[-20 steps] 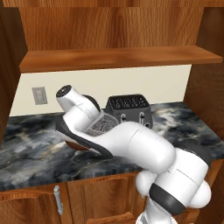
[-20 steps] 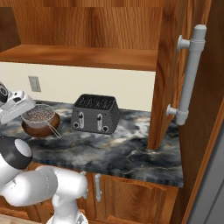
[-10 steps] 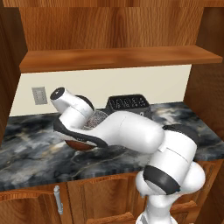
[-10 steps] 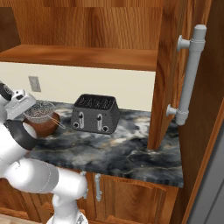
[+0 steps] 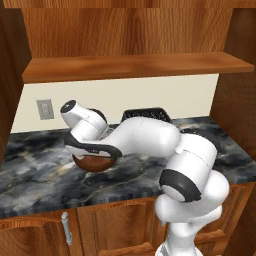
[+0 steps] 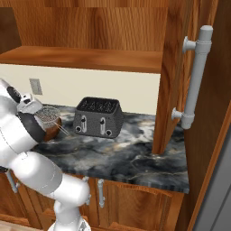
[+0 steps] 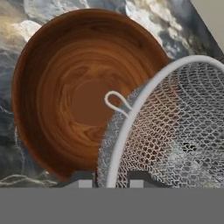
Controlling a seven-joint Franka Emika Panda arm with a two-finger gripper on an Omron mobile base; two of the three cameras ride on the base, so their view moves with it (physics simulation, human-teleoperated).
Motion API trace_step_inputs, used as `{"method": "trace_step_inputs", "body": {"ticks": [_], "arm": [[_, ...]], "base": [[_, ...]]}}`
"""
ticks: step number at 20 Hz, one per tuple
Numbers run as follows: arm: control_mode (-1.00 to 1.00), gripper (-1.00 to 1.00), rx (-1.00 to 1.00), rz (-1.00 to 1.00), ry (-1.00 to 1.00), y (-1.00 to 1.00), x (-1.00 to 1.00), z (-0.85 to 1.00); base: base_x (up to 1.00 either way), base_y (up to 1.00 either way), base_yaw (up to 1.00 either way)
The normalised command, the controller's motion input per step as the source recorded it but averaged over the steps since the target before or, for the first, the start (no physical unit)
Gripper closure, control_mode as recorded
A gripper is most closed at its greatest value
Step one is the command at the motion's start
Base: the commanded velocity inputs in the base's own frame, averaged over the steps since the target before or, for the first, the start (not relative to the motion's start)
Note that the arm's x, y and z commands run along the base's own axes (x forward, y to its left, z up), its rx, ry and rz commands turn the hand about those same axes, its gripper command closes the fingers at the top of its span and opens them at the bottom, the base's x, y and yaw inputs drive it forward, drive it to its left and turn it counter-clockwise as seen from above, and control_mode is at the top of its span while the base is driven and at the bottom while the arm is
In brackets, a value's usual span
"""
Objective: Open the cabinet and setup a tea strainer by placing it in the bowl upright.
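Observation:
The dark-brown wooden bowl (image 7: 74, 100) lies on the marble counter, also seen as the bowl (image 6: 53, 130) and, under my arm, the bowl (image 5: 93, 163). My gripper (image 7: 110, 181) is shut on the metal rim of the tea strainer (image 7: 175, 131). The mesh basket hangs tilted over the bowl's right side in the hand view. From the right base view the tea strainer (image 6: 47, 113) sits at the top of the bowl, its thin wire handle sticking out to the right. The cabinet (image 6: 171, 76) stands open, its door swung out with a long grey bar handle (image 6: 195, 81).
A grey toaster (image 6: 97, 118) stands just right of the bowl, partly hidden behind my arm as the toaster (image 5: 148, 114). The cabinet's wooden shelf (image 5: 135, 67) hangs over the counter. A wall outlet (image 5: 45, 108) is at the back left. Lower cabinets with short handles run below.
My arm has folded lower and its elbow has drawn in closer over the counter. The hand stays by the bowl with the strainer still in its grip.

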Motion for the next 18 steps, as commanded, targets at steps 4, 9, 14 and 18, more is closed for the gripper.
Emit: {"method": "trace_step_inputs", "body": {"ticks": [4,9,14,18], "arm": [[-1.0,1.0,0.0,0.0,0.01,0.13,0.21,-0.32],[-1.0,1.0,0.0,0.0,0.0,0.34,0.25,-0.11],[-1.0,1.0,-0.01,0.0,0.0,0.57,0.28,-0.05],[-1.0,1.0,0.0,0.0,0.02,0.38,0.24,-0.19]], "base": [[0.0,0.0,0.0],[0.0,0.0,0.0],[0.0,0.0,0.0],[0.0,0.0,0.0]]}}
